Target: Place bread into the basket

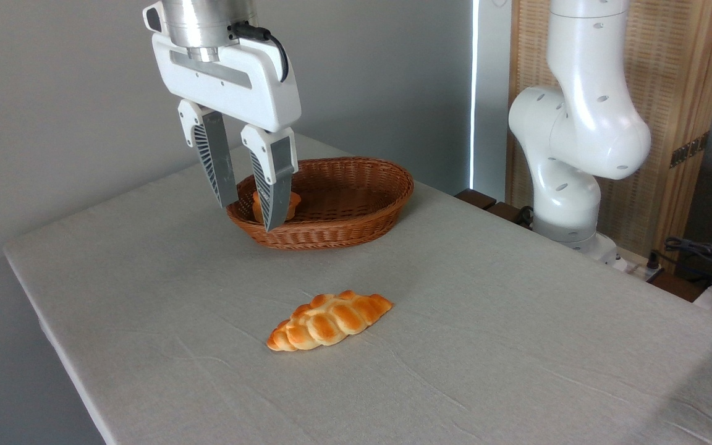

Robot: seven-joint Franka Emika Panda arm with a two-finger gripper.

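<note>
The small round orange-golden bun (292, 202) sits inside the oval brown woven wicker basket (356, 213), at its left end; the basket rests upright on the bench.

A single fixed camera looks down from above a corner of the cloth-covered table (517, 346), facing the grey wall at twelve o'clock, close enough that the gripper (251, 213) fills the upper left; the arm's base (569, 204) stands at two o'clock.

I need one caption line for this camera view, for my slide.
Open gripper above wicker basket holding the round bun; braided loaf lies on the table.
</note>
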